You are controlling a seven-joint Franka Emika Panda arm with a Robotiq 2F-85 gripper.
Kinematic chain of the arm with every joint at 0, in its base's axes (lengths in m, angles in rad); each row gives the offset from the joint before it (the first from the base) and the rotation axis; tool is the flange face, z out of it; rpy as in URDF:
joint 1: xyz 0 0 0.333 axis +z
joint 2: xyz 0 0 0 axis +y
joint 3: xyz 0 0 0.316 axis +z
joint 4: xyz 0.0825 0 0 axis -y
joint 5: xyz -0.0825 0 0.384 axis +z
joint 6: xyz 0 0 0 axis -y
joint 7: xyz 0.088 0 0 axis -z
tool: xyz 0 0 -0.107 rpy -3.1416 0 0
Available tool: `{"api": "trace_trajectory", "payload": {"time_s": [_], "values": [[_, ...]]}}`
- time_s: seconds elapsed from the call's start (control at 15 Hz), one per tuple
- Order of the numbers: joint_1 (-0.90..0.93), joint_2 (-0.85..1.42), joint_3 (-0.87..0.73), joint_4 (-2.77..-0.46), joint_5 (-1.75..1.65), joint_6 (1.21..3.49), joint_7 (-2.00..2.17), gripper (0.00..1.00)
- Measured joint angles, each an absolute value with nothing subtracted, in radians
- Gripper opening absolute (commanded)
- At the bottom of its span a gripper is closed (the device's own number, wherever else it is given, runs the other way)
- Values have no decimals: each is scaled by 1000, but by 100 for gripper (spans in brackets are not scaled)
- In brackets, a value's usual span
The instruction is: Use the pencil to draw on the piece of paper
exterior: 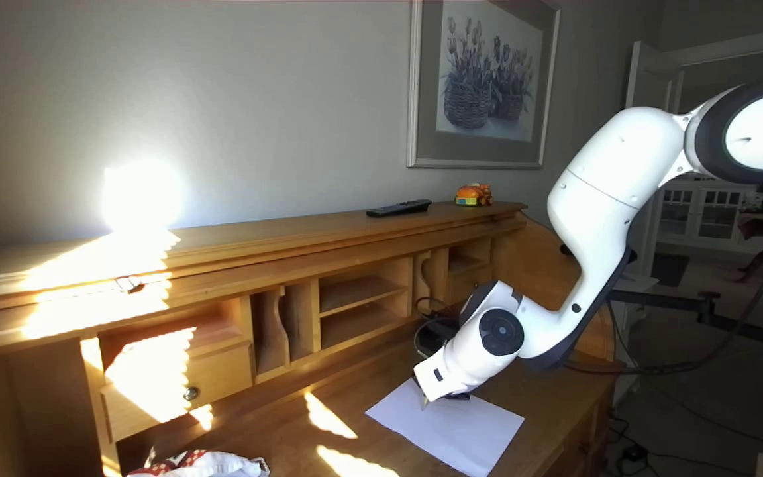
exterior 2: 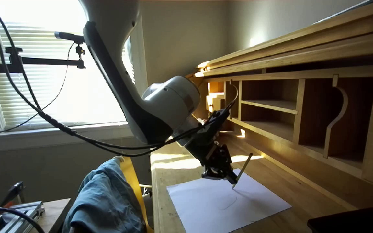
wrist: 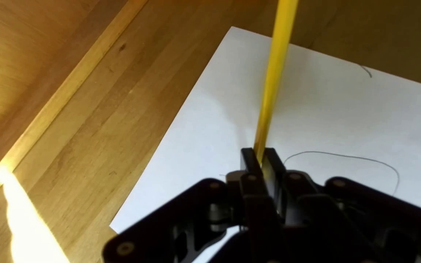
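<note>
A claw [wrist: 258,156] grips a slanting pencil [exterior 2: 243,169] over a flat sheet of paper [exterior 2: 206,200] on a sun-streaked worktop [wrist: 86,182], its jaws closed on the shaft near the drawing end. In both exterior views we see the tip at the paper's surface or just above it; whether it touches, we cannot tell. Drawing has begun, we judge: the wrist view shows a thin, bent curve [wrist: 356,157] beside the claw and a short, darker stroke [wrist: 367,71] at the paper's edge, well apart from the curve. What may be a faint scrap of line [wrist: 222,175] lies on the claw's opposite side, too small for us to read. Together the marks take up only a little of the paper, and we make out no finished figure. By the task's plain wording, we would call the job well started and perhaps already met. What remains, in our reading, is whatever further line is wanted, then setting the pencil down, a step not yet taken.
</note>
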State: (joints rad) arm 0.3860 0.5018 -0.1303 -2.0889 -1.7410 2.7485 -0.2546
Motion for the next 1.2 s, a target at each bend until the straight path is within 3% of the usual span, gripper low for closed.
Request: {"api": "trace_trajectory", "payload": {"time_s": [1.2], "values": [[415, 524, -92, -2054, -1790, 2748, -255, 2]]}}
